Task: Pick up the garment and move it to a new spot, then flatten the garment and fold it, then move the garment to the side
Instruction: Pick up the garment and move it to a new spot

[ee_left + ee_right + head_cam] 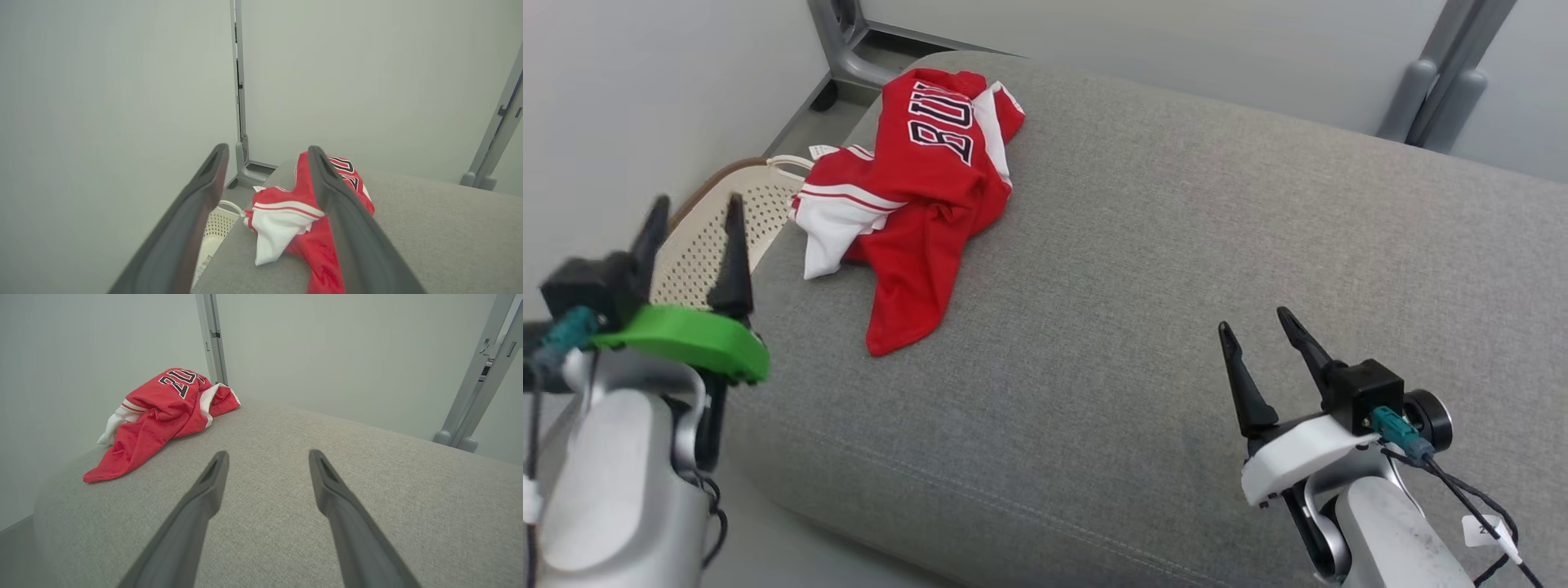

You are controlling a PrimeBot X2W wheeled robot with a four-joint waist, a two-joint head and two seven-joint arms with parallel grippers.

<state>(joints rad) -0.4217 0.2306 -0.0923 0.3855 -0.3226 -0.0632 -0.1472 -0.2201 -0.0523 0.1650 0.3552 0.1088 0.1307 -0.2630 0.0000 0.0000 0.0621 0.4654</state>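
Lower left of head view: left gripper [698,202] hangs off the cushion's near-left edge with its fingers spread and nothing between them. Just past its fingertips in frame there's a pale perforated basket [698,253], tucked against the side of the grey cushion [1135,286].

Upper left of centre: garment [915,204] is a crumpled red-and-white jersey lying on the cushion by its far-left corner. A white sleeve spills toward the basket side. Its long axis runs roughly top to bottom in frame, lettered end at the top, and a red tail trails down toward the middle. Left wrist view has the heap dead ahead, partly behind the right-hand finger.

Lower right: right gripper [1254,320] is also spread and empty, over bare cushion. The garment is well apart from it, up and to the left.

Judgement: the key relation is that the garment lies up and right of the left claw, so the left arm is clearly nearer. The red tail is loose fabric and looks like the likeliest first pinch. The right arm would have to cross most of the cushion to help.
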